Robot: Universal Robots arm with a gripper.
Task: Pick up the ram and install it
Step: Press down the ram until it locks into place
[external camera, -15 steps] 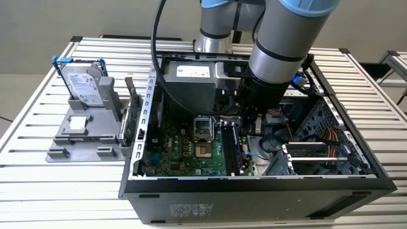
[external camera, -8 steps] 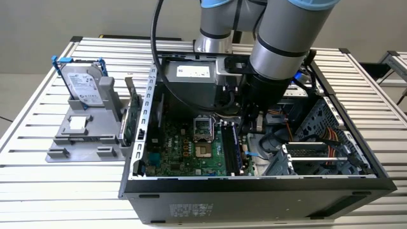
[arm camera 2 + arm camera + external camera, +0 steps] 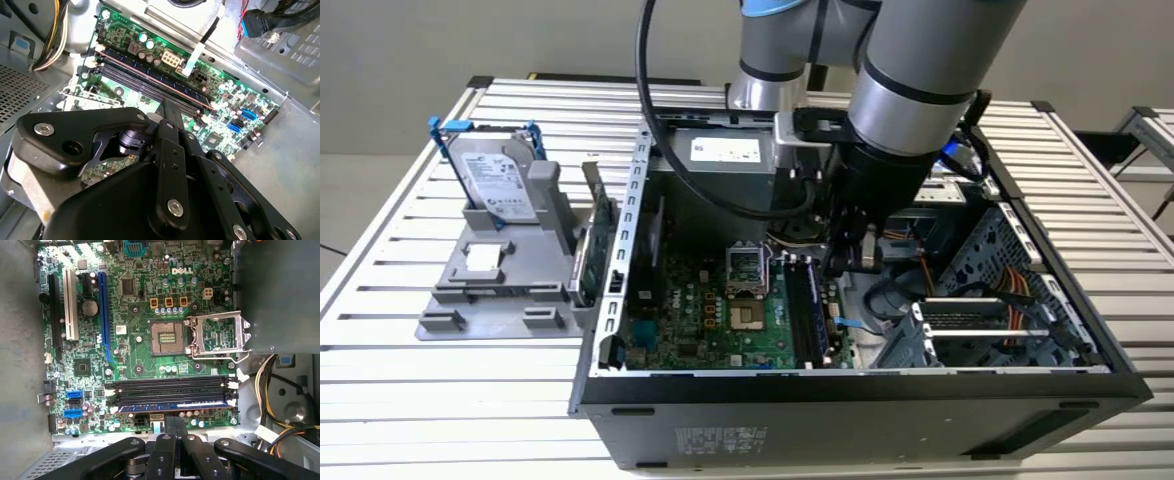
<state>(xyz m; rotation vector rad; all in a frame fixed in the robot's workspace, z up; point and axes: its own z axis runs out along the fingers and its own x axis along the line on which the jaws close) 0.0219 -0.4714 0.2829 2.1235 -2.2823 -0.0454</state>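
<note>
The ram [image 3: 170, 406] is a slim bluish stick standing in the black motherboard slot closest to my fingers, higher than the empty slots [image 3: 170, 387] beside it. In the exterior view the ram [image 3: 809, 300] runs along the board's right side inside the open computer case. My gripper [image 3: 174, 421] is shut, its two black fingers pressed together with their tips just over the middle of the stick. In the second wrist view one finger [image 3: 169, 112] ends right at the ram [image 3: 150, 75]. Whether the tips touch it I cannot tell.
The green motherboard [image 3: 150, 305] carries an open CPU socket [image 3: 217, 335] and long card slots [image 3: 103, 315]. Yellow and black cables [image 3: 280, 390] lie beside the ram slots. Outside the case [image 3: 854, 410], a grey stand [image 3: 494, 290] holds a silver hard drive [image 3: 494, 175] and a green card [image 3: 594, 255].
</note>
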